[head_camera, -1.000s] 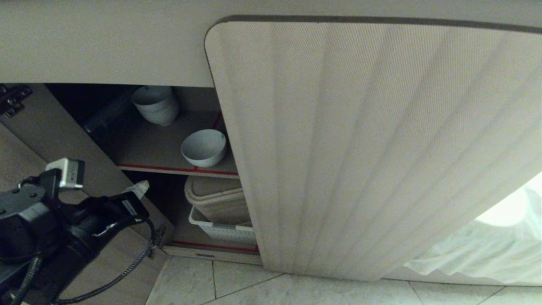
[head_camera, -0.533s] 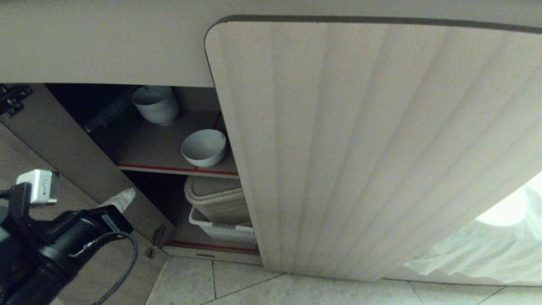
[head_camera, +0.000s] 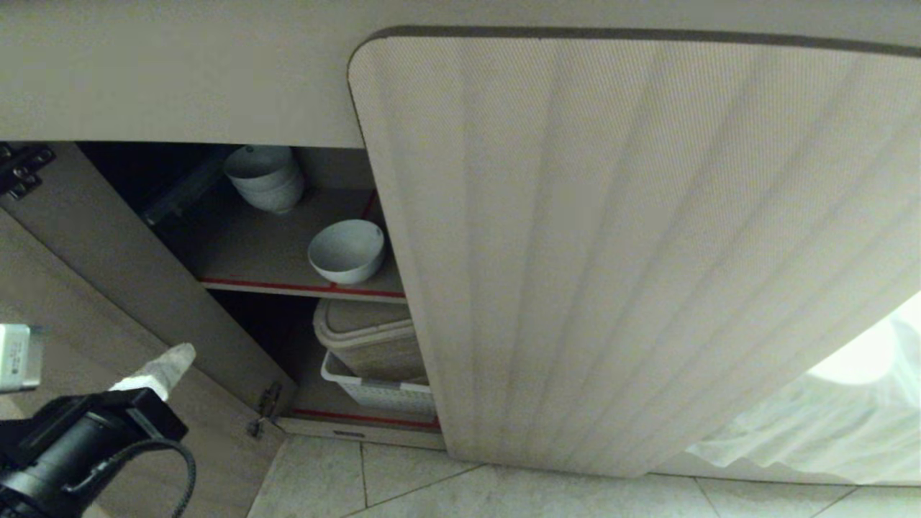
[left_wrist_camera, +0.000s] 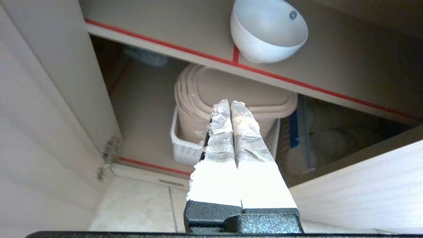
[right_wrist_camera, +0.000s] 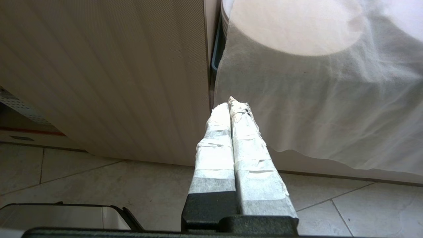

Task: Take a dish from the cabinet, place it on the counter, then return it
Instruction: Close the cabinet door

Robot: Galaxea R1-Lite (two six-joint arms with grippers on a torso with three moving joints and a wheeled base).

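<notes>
1. Head view: the bowl sits on the upper shelf of the cabinet, door open, untouched by the left gripper low beside the door. Whether it has already visited the counter cannot be told.
2. Left wrist view: fingers pressed together, empty, well short of the bowl.
3. Right wrist view: right gripper closed, empty, idle near the floor.

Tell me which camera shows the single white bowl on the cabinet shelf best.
The left wrist view: the bowl sits close and large at the shelf's red edge. The head view shows the same bowl whole but smaller, beside the door. The right wrist view does not show it.
</notes>
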